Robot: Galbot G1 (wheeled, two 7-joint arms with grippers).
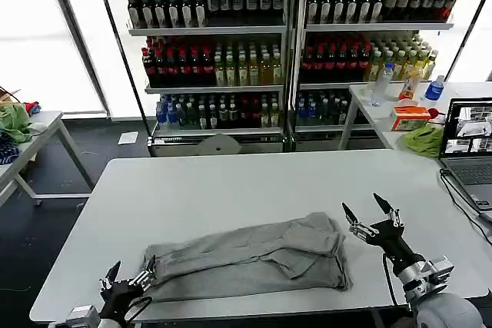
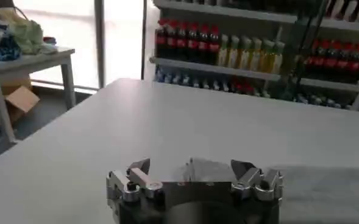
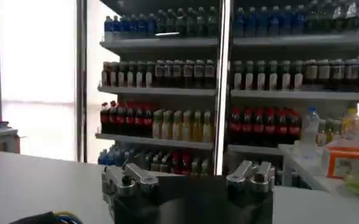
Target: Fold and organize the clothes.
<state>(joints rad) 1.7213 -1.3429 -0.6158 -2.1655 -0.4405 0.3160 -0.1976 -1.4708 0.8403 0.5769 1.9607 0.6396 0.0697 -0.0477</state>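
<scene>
One of the clothes, a light grey shirt (image 1: pixel 254 255), lies folded into a long band across the near half of the white table (image 1: pixel 231 182). My left gripper (image 1: pixel 131 270) stands open at the shirt's left end, close to the table's front edge. In the left wrist view the left gripper (image 2: pixel 191 170) has its fingers spread, with grey cloth (image 2: pixel 325 189) showing beyond them. My right gripper (image 1: pixel 369 213) is open and raised just right of the shirt's right end, holding nothing. In the right wrist view, the right gripper (image 3: pixel 188 173) faces the shelves.
A laptop (image 1: pixel 469 144) and its cable (image 1: pixel 461 201) sit at the table's right edge. A side table behind holds a green cloth (image 1: pixel 423 140), bottles and a box. Drink shelves (image 1: pixel 284 44) line the back. Another table (image 1: pixel 23 140) with cloths stands far left.
</scene>
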